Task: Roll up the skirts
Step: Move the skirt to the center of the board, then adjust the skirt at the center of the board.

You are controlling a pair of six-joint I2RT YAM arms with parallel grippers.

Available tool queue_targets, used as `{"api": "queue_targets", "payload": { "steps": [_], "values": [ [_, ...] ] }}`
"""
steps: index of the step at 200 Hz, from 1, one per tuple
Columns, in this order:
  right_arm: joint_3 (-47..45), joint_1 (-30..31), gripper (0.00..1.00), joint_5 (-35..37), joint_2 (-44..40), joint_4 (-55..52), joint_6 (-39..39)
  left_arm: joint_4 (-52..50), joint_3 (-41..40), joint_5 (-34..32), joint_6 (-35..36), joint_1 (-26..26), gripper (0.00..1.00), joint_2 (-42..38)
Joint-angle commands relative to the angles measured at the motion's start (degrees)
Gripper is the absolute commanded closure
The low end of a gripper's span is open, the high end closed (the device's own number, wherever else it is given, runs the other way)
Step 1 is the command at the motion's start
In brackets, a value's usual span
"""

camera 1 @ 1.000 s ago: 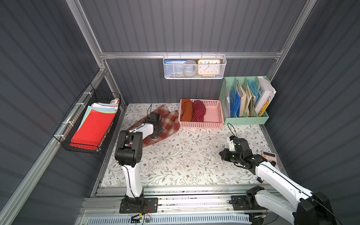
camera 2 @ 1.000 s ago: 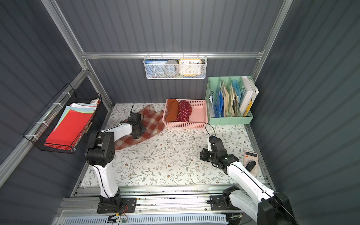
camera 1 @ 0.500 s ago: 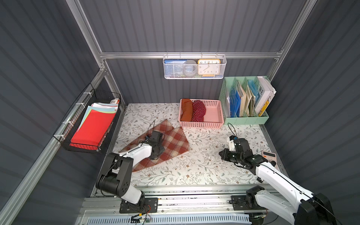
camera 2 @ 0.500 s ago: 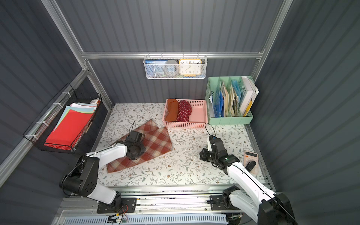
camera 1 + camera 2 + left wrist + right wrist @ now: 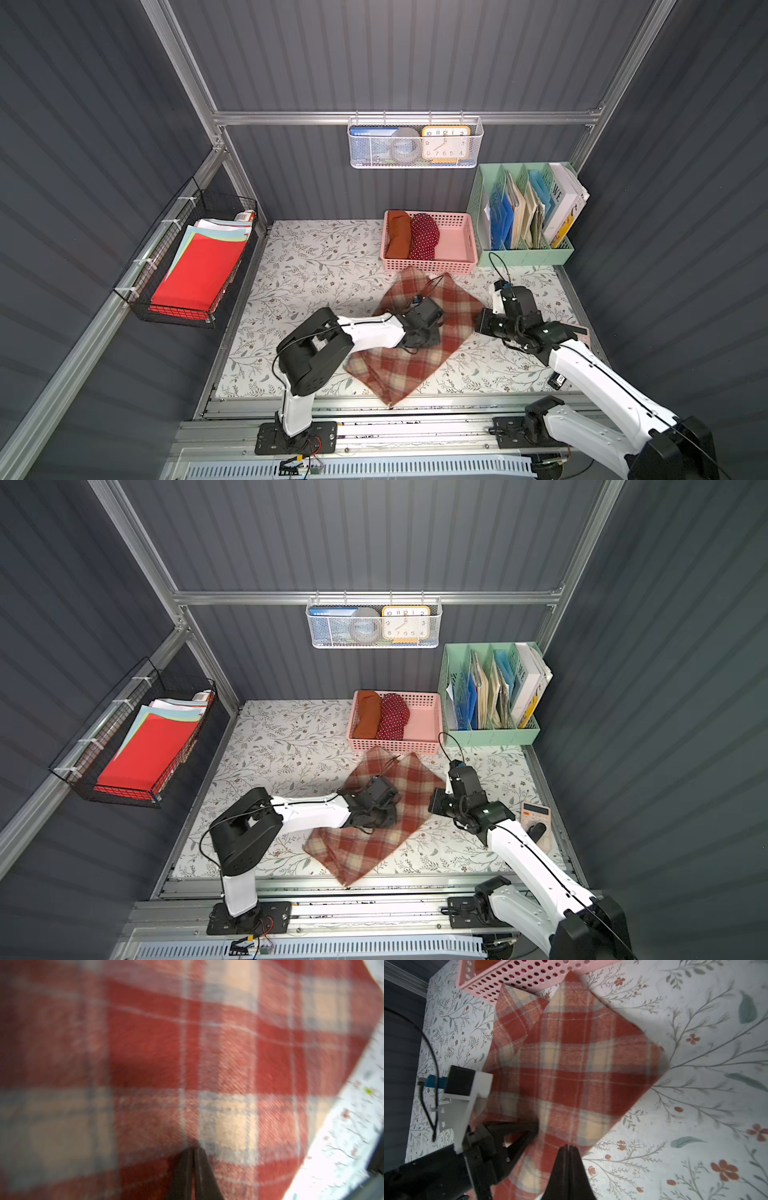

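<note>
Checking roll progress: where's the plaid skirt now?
In both top views the plaid skirt lies unrolled mid-table, in front of the pink basket, under the left gripper.

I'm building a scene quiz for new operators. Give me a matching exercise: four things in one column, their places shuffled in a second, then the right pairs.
Things
1. plain rust-orange cloth skirt
2. red-and-cream plaid cloth skirt
3. bright red paper sheets
4. orange-framed square clock

Places
A. in the white mesh basket hung on the rail
B. spread on the floral table
C. rolled in the pink plastic basket
D. in the black wire basket on the side wall

Pairs: 1-C, 2-B, 3-D, 4-A
</note>
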Motion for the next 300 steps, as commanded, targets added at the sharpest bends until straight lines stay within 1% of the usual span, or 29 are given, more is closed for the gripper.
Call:
{"api": "queue_targets", "payload": {
  "steps": [1,26,33,48,58,61,72,79,87,103,110,121,132,143,159,168,173,186,198,205,212,221,245,255,269,283,300],
  "values": [
    [2.0,-0.16,1.0,3.72,-0.69,-4.94,-1.06,-2.31,0.29,4.77,6.71,-0.12,1.0,1.64],
    [1.99,-0.11,1.0,4.37,0.47,-3.88,-0.95,1.09,-6.06,9.32,8.96,-2.38,1.0,-1.81],
    [2.08,-0.11,1.0,3.81,1.59,-1.11,-0.87,1.56,-7.82,10.14,8.75,-3.04,1.0,-2.86],
    [3.05,-0.12,1.0,1.62,5.27,1.83,-0.67,1.3,-11.24,10.03,8.17,-3.44,1.0,-6.34],
    [5.1,-0.02,1.0,0.03,9.54,2.69,-0.45,-0.6,-12.78,7.74,7.51,-3.44,1.0,-10.07],
    [5.91,-0.02,1.0,-0.38,10.96,2.86,-0.46,-1.2,-13.04,6.89,7.51,-3.44,0.97,-11.27],
    [8.1,0.51,1.0,-1.84,16.63,4.38,-0.64,-2.67,-13.63,3.71,6.99,-3.44,0.75,-16.44],
    [9.43,1.16,1.0,-2.11,19.69,5.55,-0.59,-4.61,-14.06,1.94,4.51,-3.44,0.68,-19.75],
    [10.68,2.19,1.0,-2.09,23.01,7.1,-0.81,-7.28,-14.32,-1.36,3.68,-3.39,0.61,-23.24],
    [14.22,4.54,1.0,-1.6,29.65,7.75,-1.52,-14.16,-15.03,-9.03,-0.44,-2.8,0.38,-28.91],
    [16.1,5.67,1.0,-1.37,32.15,7.54,-2.49,-16.56,-15.94,-10.75,-2.75,-2.01,0.36,-31.16],
    [18.6,7.89,1.0,0.91,34.81,6.98,-4.55,-19.39,-18.54,-13.19,-7.45,-1.03,0.36,-35.24],
    [22.02,10.18,1.0,2.82,37.17,6.08,-7.07,-20.3,-21.84,-13.79,-11.86,-0.33,0.34,-39.54],
    [25.2,11.62,1.0,2.43,39.93,5.85,-9.01,-22.11,-25.12,-14.08,-16.88,-0.03,0.33,-43.26],
    [29.43,13.41,1.0,3.45,45.04,4.74,-10.08,-26.15,-28.67,-14.43,-22.21,-0.07,0.36,-47.89],
    [31.34,13.85,1.0,3.64,48.07,3.84,-10.41,-26.66,-30.98,-13.51,-23.56,-0.02,0.42,-50.55],
    [32.13,14.02,1.0,4.3,49.71,3.43,-10.35,-26.51,-32.21,-12.55,-23.92,-0.03,0.49,-51.96],
    [32.97,14.04,1.0,6.05,52.69,2.83,-9.74,-24.75,-35.76,-11.7,-24.28,-0.16,0.72,-55.12],
    [33.06,13.9,1.0,7.64,54.37,2.35,-8.99,-19.41,-39.86,-6.7,-27.64,-0.33,0.92,-56.36],
    [33.16,13.72,1.0,8.0,55.08,1.81,-8.49,-14.67,-42.18,-4.79,-29.76,-1.14,0.99,-56.25],
    [33.02,13.46,1.0,8.07,55.49,1.44,-7.82,-10.91,-43.92,-4.29,-32.21,-2.4,1.0,-55.35],
    [32.68,12.94,1.0,7.93,55.42,1.06,-7.07,-8.44,-44.73,-4.33,-34.13,-3.16,1.0,-53.51],
    [29.65,11.87,1.0,9.47,53.13,0.98,-5.52,-9.58,-43.39,-7.24,-35.36,-3.31,1.0,-47.13],
    [27.6,11.05,1.0,10.17,51.62,1.16,-4.47,-8.9,-43.56,-8.28,-37.56,-3.25,1.0,-45.56],
    [24.77,9.6,1.0,9.59,49.82,1.48,-3.68,-6.76,-45.69,-7.86,-40.56,-3.18,1.0,-44.57],
    [22.39,8.38,1.0,9.5,48.42,1.28,-3.31,-3.17,-47.65,-8.85,-40.73,-2.0,1.0,-44.4],
    [19.57,7.13,1.0,10.49,46.4,0.92,-2.58,-0.83,-48.34,-7.03,-38.4,2.03,1.0,-42.87]
  ]
}}
